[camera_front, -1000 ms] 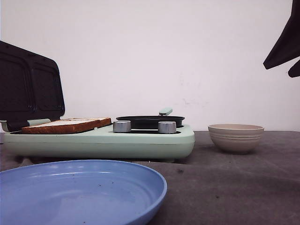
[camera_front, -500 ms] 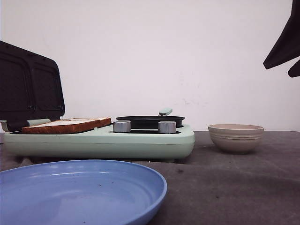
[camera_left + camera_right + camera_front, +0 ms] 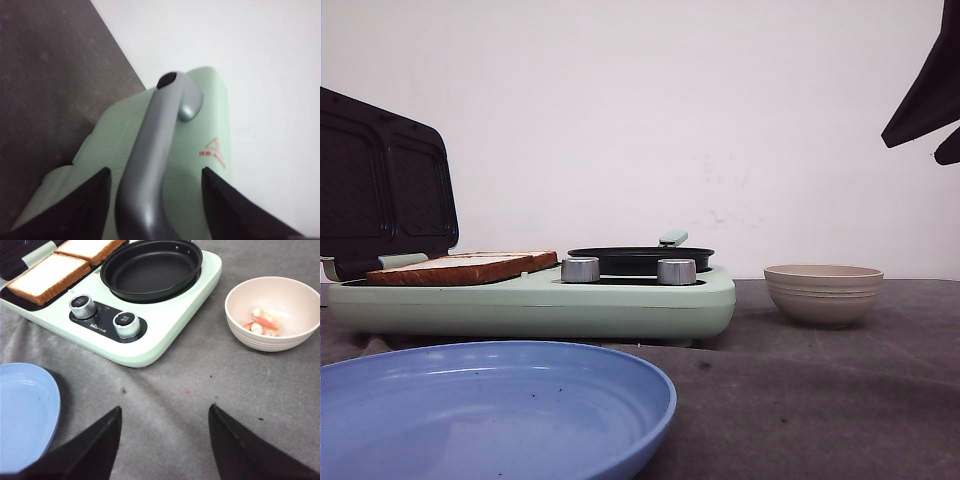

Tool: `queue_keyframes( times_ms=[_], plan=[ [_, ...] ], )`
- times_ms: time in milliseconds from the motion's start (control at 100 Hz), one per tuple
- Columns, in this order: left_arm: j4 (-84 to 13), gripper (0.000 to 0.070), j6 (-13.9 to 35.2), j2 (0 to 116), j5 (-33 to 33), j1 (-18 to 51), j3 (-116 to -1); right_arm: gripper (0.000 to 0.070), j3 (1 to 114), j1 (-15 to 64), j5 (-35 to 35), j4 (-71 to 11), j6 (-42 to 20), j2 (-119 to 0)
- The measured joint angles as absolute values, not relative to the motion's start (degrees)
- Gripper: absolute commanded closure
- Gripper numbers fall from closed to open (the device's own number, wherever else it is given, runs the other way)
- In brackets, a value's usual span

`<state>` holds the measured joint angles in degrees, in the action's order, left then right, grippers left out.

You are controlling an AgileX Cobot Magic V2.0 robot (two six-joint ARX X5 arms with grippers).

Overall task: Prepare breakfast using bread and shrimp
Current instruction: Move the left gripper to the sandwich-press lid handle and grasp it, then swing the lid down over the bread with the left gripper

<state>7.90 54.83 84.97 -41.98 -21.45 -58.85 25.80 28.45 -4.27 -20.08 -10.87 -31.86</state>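
— Nothing has moved since the earlier frames: every item stands where it did. Item one?

— Mint-green breakfast maker (image 3: 540, 300) on the grey worktop (image 3: 800, 400), its dark lid (image 3: 380, 185) raised at the left. Two silver knobs (image 3: 82, 306) on the front panel, a black round pan (image 3: 150, 267) seated behind them.

— The bread?

— Bread (image 3: 47, 277), two thick slices with brown crusts, side by side on the grill plate to the left of the pan, touching each other.

— Shrimp?

— Shrimp (image 3: 262, 322), a few small pink-orange pieces, in the beige ribbed bowl (image 3: 235, 300), which stands on the worktop to the right of the breakfast maker, apart from it.

— Anything nearer?

— Blue plate (image 3: 490, 410), at the front left, just before the appliance.

— The tools?

— Left tool (image 3: 155, 187): jaws spread, one finger on each side of the lid's grey handle (image 3: 150, 150), neither seen touching it. Right tool (image 3: 165, 432): jaws apart, holding nothing, above bare worktop in front of the appliance; in the front view only its dark edge shows at the upper right.
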Motion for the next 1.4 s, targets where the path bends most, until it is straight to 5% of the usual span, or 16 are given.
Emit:
queue_keyframes(
  times_ms=[380, 540, 800, 1400],
  plan=[
    [7.8, 0.0532, 54.8, 85.2, -40.4, -20.7, -58.9, 0.0362, 25.8, 28.4, -4.3, -20.1, -10.9, -31.9],
    [7.6, 0.0697, 54.9, 85.2, -40.4, -20.7, -58.9, 0.0362, 25.8, 28.4, -4.3, -20.1, -10.8, -31.9],
    [5.9, 0.0696, 55.8, 85.2, -40.4, -20.3, -59.5, 0.0362, 25.8, 28.4, -4.3, -20.1, -10.8, -31.9],
    [4.7, 0.0696, 47.6, 83.9, -37.4, -10.5, -60.5, 0.0362, 25.8, 28.4, -4.3, -20.1, -10.8, -31.9]
  ],
)
